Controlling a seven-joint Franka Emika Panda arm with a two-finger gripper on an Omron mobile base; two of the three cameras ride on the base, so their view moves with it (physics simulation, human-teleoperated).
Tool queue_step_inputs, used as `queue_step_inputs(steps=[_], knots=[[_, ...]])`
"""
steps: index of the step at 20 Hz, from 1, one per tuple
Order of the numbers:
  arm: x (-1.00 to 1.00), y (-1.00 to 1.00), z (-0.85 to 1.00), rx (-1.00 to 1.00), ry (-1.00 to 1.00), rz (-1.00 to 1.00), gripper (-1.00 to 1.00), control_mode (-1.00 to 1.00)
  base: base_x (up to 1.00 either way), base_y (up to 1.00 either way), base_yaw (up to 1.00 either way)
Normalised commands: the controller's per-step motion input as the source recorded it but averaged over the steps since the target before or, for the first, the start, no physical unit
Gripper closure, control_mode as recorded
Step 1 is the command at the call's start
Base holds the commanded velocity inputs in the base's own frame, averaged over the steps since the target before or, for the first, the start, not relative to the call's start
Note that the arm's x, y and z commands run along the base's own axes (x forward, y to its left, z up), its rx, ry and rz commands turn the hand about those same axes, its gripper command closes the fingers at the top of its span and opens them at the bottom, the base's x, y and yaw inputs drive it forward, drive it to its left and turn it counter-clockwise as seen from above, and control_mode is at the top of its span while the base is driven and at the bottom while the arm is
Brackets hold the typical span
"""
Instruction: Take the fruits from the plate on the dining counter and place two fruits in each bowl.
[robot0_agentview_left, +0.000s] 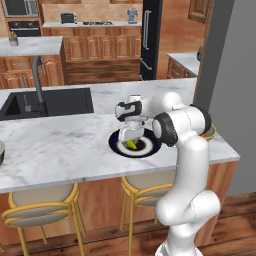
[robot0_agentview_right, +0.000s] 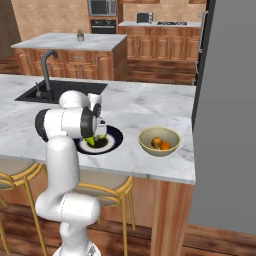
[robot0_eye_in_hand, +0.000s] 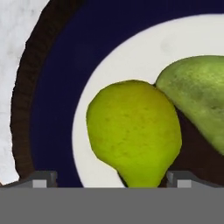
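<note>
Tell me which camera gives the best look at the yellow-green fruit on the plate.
The hand view: the yellow-green fruit lies close and unobstructed on the plate, touching the green pear. In both base views it is a small patch largely hidden behind the gripper.

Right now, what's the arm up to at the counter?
The gripper hangs open, low over the plate on the dining counter, its fingertips either side of the yellow-green fruit. The green pear lies against that fruit on the plate. Nothing is held. One bowl to the right of the plate already holds two orange fruits.
</note>
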Motion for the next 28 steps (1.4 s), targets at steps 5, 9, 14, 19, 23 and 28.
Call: queue_step_inputs(steps=[5, 9, 14, 19, 23, 28], knots=[[0.12, 0.01, -0.07, -0.01, 0.0, 0.0, -1.0, -1.0, 0.0, 0.0, 0.0], [0.14, 0.09, -0.15, 0.0, 0.0, 0.0, -1.0, -1.0, 0.0, 0.0, 0.0], [0.1, 0.12, -0.19, 0.0, 0.0, 0.0, -1.0, -1.0, 0.0, 0.0, 0.0], [0.03, 0.18, -0.11, 0.0, 0.0, 0.0, 1.0, -1.0, 0.0, 0.0, 0.0], [-0.02, 0.13, -0.08, 0.0, 0.0, 0.0, 1.0, -1.0, 0.0, 0.0, 0.0], [-0.16, 0.01, 0.05, 0.0, -0.01, 0.01, 1.0, -1.0, 0.0, 0.0, 0.0]])
